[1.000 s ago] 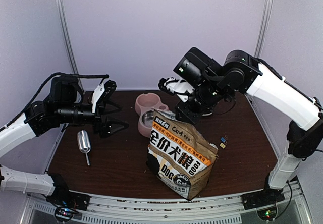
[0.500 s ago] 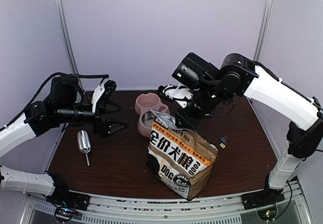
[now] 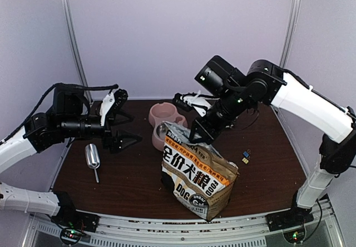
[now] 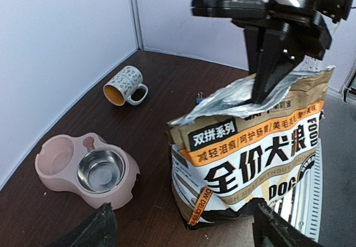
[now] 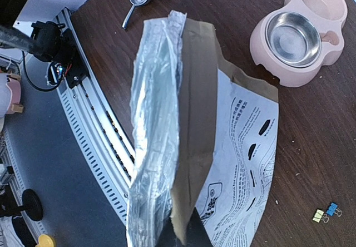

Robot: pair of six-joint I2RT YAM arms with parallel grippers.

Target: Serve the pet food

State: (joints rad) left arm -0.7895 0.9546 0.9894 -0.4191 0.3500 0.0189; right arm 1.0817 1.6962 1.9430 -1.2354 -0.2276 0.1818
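The right gripper [image 3: 196,137] comes down from the upper right of the overhead view and pinches the top edge of the kraft-and-white dog food bag [image 3: 197,174], its jaws closed tight on the crumpled foil lip. The left wrist view shows this best: the dark fingers [image 4: 261,88] bite the silver flap at the upper right of that frame. The bag stands upright at the centre of the dark wooden table [image 3: 128,186], leaning a little, with its printed face toward the bottom of the overhead view. The right wrist view looks down on the bag's pinched top edge, where the silver lining, the brown outer fold and the white printed panel show. The pet food itself cannot be seen in any view (the foil lip hides whatever is inside the bag). Just beyond the bag, toward the back wall, sits the pink double bowl [image 3: 161,112]; its steel cup shows bare metal in both wrist views. The left gripper [image 3: 129,129] hovers at the left of the overhead view, its jaws spread wide and holding nothing, pointing toward the bowl and bag but well apart from both. Below it a metal scoop [image 3: 92,157] lies flat on the table. A patterned mug [image 4: 123,84] lies on its side in the upper left of the left wrist view, and two small binder clips [image 3: 245,158] rest on the table to the right of the bag.
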